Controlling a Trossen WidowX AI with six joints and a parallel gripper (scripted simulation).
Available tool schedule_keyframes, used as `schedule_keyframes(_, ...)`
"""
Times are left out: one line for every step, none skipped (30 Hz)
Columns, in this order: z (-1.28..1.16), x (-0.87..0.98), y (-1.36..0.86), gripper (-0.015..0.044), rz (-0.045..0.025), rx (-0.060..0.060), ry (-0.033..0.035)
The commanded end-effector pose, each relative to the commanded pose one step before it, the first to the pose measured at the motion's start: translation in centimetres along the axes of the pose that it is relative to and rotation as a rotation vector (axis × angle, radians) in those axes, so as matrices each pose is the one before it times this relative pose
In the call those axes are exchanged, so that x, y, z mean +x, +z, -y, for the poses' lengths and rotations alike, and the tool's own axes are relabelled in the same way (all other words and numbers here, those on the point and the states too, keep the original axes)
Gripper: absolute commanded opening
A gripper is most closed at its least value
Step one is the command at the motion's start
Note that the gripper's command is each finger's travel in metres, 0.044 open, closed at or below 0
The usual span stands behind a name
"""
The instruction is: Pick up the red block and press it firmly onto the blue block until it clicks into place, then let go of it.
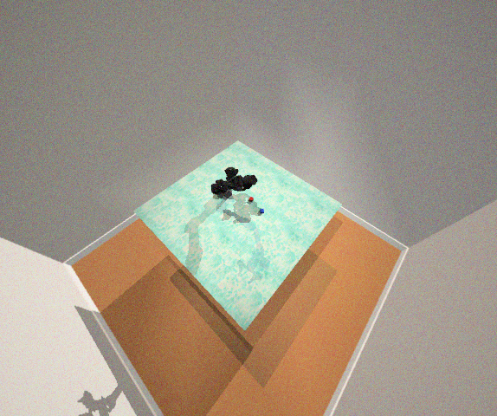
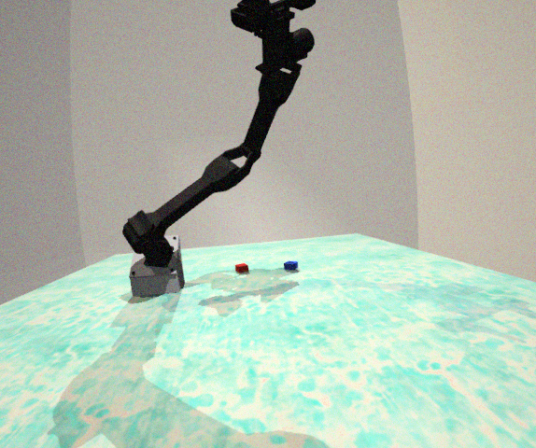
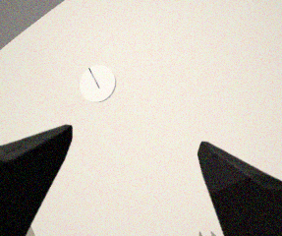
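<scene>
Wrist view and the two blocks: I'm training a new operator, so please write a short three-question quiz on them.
1. True or false: the red block is seated on the blue block.
2. Multiple choice: in the wrist view, the gripper's fingers are
a) closed together
b) apart with nothing between them
c) gripping the blue block
3. Fill in: in the exterior view, the block nearer the arm's base is ____.

Key: 1 false; 2 b; 3 red
</scene>
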State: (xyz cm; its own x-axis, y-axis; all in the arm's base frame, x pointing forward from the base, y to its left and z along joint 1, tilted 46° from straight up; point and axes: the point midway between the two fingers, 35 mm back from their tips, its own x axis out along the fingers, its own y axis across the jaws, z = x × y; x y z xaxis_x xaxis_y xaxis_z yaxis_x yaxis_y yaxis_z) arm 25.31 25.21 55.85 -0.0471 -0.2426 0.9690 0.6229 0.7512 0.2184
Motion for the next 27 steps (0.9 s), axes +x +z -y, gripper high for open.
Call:
schedule_keyframes(0.0,0.0,0.0,0.0426,0.0,0.0,0.0)
schedule_keyframes(0.244,0.133,0.019,0.044,-0.00044,-0.0021,-0.00708)
schedule_keyframes(0.733,0.394,0.054,0.044,-0.00145,-0.0063,-0.02124)
schedule_keyframes(1.223,0.65,0.079,0.044,-0.00287,-0.0104,-0.03535)
schedule_keyframes(1.444,0.928,0.608,0.044,-0.00406,0.0029,-0.04074)
schedule_keyframes(1.342,0.97,0.842,0.044,-0.00522,0.0118,-0.03715)
schedule_keyframes(1.003,0.886,1.053,0.044,-0.00567,0.0224,-0.02667)
schedule_keyframes(0.998,0.893,1.003,0.044,-0.00673,0.0221,-0.02654)
schedule_keyframes(0.988,0.898,0.953,0.044,-0.00777,0.0218,-0.02631)
schedule_keyframes(0.963,0.884,0.876,0.044,-0.00858,0.0207,-0.02573)
schedule_keyframes(0.991,0.917,0.846,0.044,-0.00984,0.0206,-0.02653)
schedule_keyframes(1.158,0.953,0.224,0.044,-0.01729,0.0117,-0.02908)
schedule_keyframes(1.347,1.111,0.285,0.044,-0.02051,0.0145,-0.03381)
schedule_keyframes(1.283,1.102,0.451,0.044,-0.01936,0.0175,-0.03282)
schedule_keyframes(1.056,0.966,0.567,0.044,-0.01588,0.0182,-0.02787)
schedule_keyframes(0.94,0.903,0.596,0.044,-0.0146,0.0181,-0.02545)
schedule_keyframes(0.937,0.911,0.543,0.044,-0.01553,0.0174,-0.02548)
schedule_keyframes(0.934,0.92,0.489,0.044,-0.01645,0.0166,-0.02551)
schedule_keyframes(0.93,0.928,0.435,0.044,-0.01736,0.0159,-0.02553)
schedule_keyframes(0.924,0.935,0.381,0.044,-0.01825,0.0151,-0.02553)
schedule_keyframes(0.918,0.942,0.328,0.044,-0.01913,0.0143,-0.02551)
schedule_keyframes(0.754,0.606,0.248,0.044,-0.02514,0.014,-0.01815)
schedule_keyframes(0.651,0.531,0.184,0.044,-0.02245,0.0116,-0.01564)
schedule_keyframes(0.507,0.419,0.124,0.044,-0.01795,0.0088,-0.01214)
schedule_keyframes(0.595,0.641,0.125,0.044,-0.01462,0.0081,-0.01679)
schedule_keyframes(0.76,0.828,0.124,0.044,-0.01916,0.0097,-0.02156)
schedule_keyframes(0.917,1.011,0.096,0.044,-0.0241,0.0109,-0.02614)
